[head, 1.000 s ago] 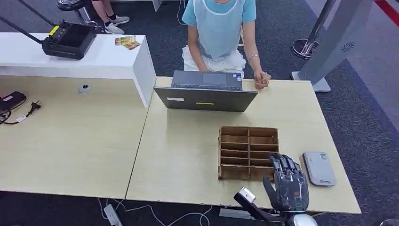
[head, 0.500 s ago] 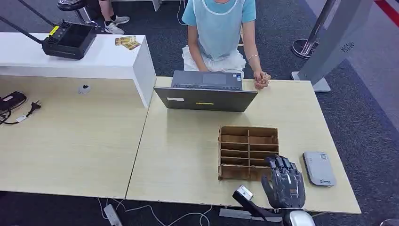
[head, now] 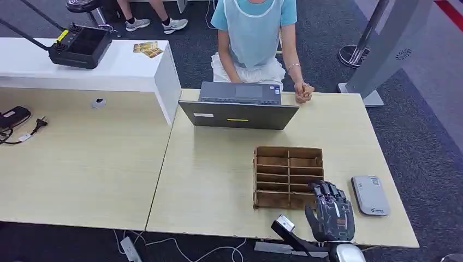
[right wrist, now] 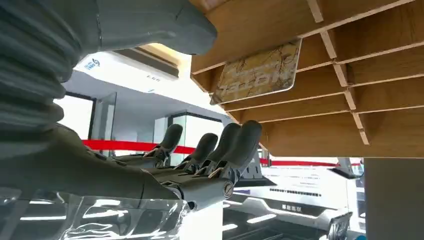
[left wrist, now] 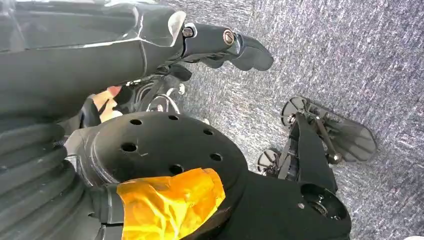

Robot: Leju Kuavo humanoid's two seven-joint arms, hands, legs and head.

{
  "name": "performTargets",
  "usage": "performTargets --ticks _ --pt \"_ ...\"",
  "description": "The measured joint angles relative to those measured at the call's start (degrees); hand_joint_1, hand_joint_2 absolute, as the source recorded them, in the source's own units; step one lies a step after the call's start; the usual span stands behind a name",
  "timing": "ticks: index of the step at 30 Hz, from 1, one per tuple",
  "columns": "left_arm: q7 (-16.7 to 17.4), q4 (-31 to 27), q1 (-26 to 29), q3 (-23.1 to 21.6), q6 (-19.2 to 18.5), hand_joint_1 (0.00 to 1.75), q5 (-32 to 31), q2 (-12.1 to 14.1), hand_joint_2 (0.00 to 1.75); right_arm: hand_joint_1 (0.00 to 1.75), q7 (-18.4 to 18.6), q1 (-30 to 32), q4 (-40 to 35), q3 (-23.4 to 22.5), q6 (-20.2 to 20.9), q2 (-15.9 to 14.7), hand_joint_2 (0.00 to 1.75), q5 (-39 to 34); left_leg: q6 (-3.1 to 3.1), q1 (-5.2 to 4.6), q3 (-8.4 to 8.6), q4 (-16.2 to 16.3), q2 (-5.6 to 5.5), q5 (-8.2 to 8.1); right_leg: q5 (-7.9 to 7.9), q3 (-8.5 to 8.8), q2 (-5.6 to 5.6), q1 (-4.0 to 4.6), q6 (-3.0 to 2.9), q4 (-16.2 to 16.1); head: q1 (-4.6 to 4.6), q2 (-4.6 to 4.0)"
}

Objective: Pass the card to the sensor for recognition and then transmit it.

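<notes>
At lower right of the head frame we hover our right robot hand (head: 329,214) unclenched, holding nothing, beside the wooden rack (head: 288,176) | card (right wrist: 257,73) stands slotted upright, edge exposed for pinching | sensor (head: 370,195) lies just right on the desk (head: 218,180), within easy reach | left robot hand (left wrist: 220,42): hangs by the floor, apparently holding nothing

The card (right wrist: 257,75), pale gold with a marbled pattern and faint lettering, sits in one slot of the brown wooden rack (head: 288,176), one end sticking out past the dividers. The sensor (head: 369,195), a flat grey slab with rounded corners, lies just beside the rack, near the worktop's right edge.
</notes>
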Motion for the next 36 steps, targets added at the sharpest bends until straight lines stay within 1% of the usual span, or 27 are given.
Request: performTargets --ticks 3,6,8,10,14,16,17,19,22,23,26,27,30,31,32,36 --pt "0.00 0.00 0.00 0.00 -0.02 0.00 -0.11 0.00 1.75 0.70 0.00 0.00 0.20 -0.04 0.02 0.00 1.75 0.00 0.00 0.00 0.00 0.00 0.00 0.00 0.00 0.00 0.00 0.00 0.00 0.00 0.00 0.00" --pt "0.00 -0.02 0.00 -0.04 -0.13 0.00 -0.50 0.00 1.75 0.75 0.00 0.00 0.46 -0.17 0.09 0.02 1.75 0.00 0.00 0.00 0.00 0.00 0.00 0.00 0.00 0.00 0.00 0.00 0.00 0.00 0.00 0.00" --pt "0.00 -0.02 0.00 -0.07 -0.17 0.00 -0.61 0.00 1.75 0.73 0.00 0.00 0.72 -0.37 0.09 0.07 1.75 0.00 0.00 0.00 0.00 0.00 0.00 0.00 0.00 0.00 0.00 0.00 0.00 0.00 0.00 0.00" --pt "0.00 -0.04 0.01 -0.13 -0.17 0.00 -0.83 0.00 1.75 0.77 0.04 -0.01 1.07 -0.61 0.20 0.17 1.75 0.02 0.00 0.00 0.00 0.00 0.00 0.00 0.00 0.00 0.00 0.00 0.00 0.00 0.00 0.00" --pt "0.00 -0.11 0.01 -0.18 -0.20 0.00 -0.98 0.00 1.75 0.73 0.13 0.00 1.90 -1.57 0.42 0.39 1.75 0.13 0.00 0.00 0.00 0.00 0.00 0.00 0.00 0.00 0.00 0.00 0.00 0.00 0.00 0.00" --pt "0.00 -0.11 0.01 -0.22 -0.26 0.00 -1.14 0.00 1.75 0.77 0.15 0.01 2.27 -1.83 0.37 0.42 1.75 0.13 0.00 0.00 0.00 0.00 0.00 0.00 0.00 0.00 0.00 0.00 0.00 0.00 0.02 0.00" --pt "0.00 -0.11 0.01 -0.26 -0.28 0.00 -1.33 0.02 1.75 0.75 0.15 0.01 2.43 -1.92 0.35 0.46 1.75 0.13 0.00 0.00 0.00 0.00 0.00 0.00 0.00 0.00 0.00 0.00 0.00 0.00 0.00 0.00" --pt "0.00 -0.13 0.02 -0.50 -0.37 0.00 -1.55 0.04 1.75 0.80 0.13 0.01 2.69 -2.05 0.33 0.46 1.75 0.15 0.00 0.00 0.00 0.00 0.00 0.00 0.00 0.00 0.00 0.00 0.00 0.00 0.02 0.00" --pt "0.00 -0.13 0.04 -0.63 -0.46 0.00 -1.66 0.11 1.75 0.75 0.13 -0.01 3.06 -2.27 0.33 0.57 1.75 0.31 0.00 0.00 0.00 0.00 0.00 0.00 0.00 0.00 0.00 0.00 0.00 0.00 0.00 0.00" --pt "0.00 -0.13 0.04 -0.70 -0.48 0.00 -1.70 0.11 1.75 0.77 0.13 -0.03 3.15 -2.38 0.33 0.66 1.75 0.31 0.00 0.00 0.00 0.00 0.00 0.00 0.00 0.00 0.00 0.00 0.00 0.00 0.00 0.00" --pt "0.00 -0.13 0.06 -0.94 -0.55 0.00 -1.86 0.13 1.75 0.75 -0.02 -0.25 3.48 -2.45 0.35 0.90 1.75 0.46 0.00 0.00 0.00 0.00 0.00 0.00 0.00 0.00 0.00 0.00 0.00 0.01 0.02 0.00" --pt "0.00 -0.13 0.07 -0.98 -0.61 0.00 -1.95 0.13 1.75 0.79 -0.09 -0.38 3.61 -2.45 0.35 1.01 1.75 0.48 0.00 0.00 0.00 0.00 0.00 0.00 0.00 0.00 0.00 0.00 0.00 0.01 0.00 0.00" --pt "0.00 -0.13 0.07 -1.14 -0.81 0.00 -2.36 0.20 1.75 0.72 -0.46 -0.87 4.00 -2.45 0.35 1.31 1.75 0.63 0.00 0.00 0.00 0.00 0.00 0.00 0.00 0.00 0.00 0.00 0.00 0.01 0.00 0.00" --pt "0.00 -0.13 0.08 -1.18 -0.87 0.00 -2.47 0.24 1.75 0.66 -0.50 -1.00 4.11 -2.45 0.35 1.40 1.75 0.63 0.00 0.00 -0.01 0.00 0.00 0.00 0.00 0.00 0.00 0.00 0.00 0.01 0.02 0.00" --pt "0.00 -0.13 0.09 -1.22 -0.98 0.00 -2.54 0.31 1.75 0.70 -0.57 -1.16 4.20 -2.45 0.35 1.49 1.75 0.66 0.00 0.00 0.00 0.00 0.00 0.00 0.00 0.00 0.00 0.00 0.00 0.01 0.00 0.00" --pt "0.00 -0.13 0.13 -1.42 -1.29 0.00 -2.82 0.44 1.75 0.70 -1.27 -1.86 4.52 -2.45 0.35 1.88 1.75 0.79 0.00 0.00 0.00 0.00 0.00 0.00 0.00 0.00 0.00 0.00 0.00 0.01 0.00 0.00"
